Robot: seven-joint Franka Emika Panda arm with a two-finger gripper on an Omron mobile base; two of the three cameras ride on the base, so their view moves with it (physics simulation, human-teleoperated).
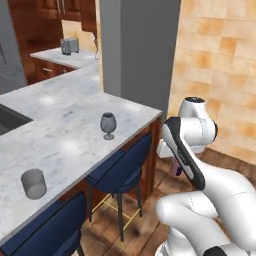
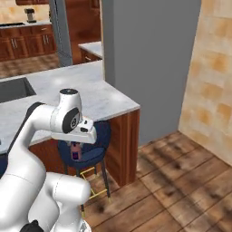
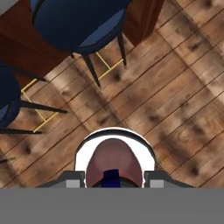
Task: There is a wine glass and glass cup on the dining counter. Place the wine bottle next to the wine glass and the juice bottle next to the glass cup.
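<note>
My gripper (image 2: 75, 148) hangs low beside the dining counter (image 1: 65, 130), above the wooden floor, and is shut on the juice bottle (image 2: 75, 153), a small pinkish-red bottle with a dark purple cap. In the hand view the juice bottle (image 3: 113, 158) sits between the fingertips of the gripper (image 3: 113, 178). The wine glass (image 1: 108, 125) stands upright near the counter's right end. The glass cup (image 1: 34, 183) stands close to the near edge, further left. The wine bottle is out of view.
Dark blue stools (image 1: 122, 165) (image 3: 78, 22) are tucked under the counter's edge, just beside the hand. A grey pillar (image 1: 140, 50) rises at the counter's far end. A sink (image 2: 16, 88) is set in the top. A tiled wall (image 1: 220, 60) stands to the right.
</note>
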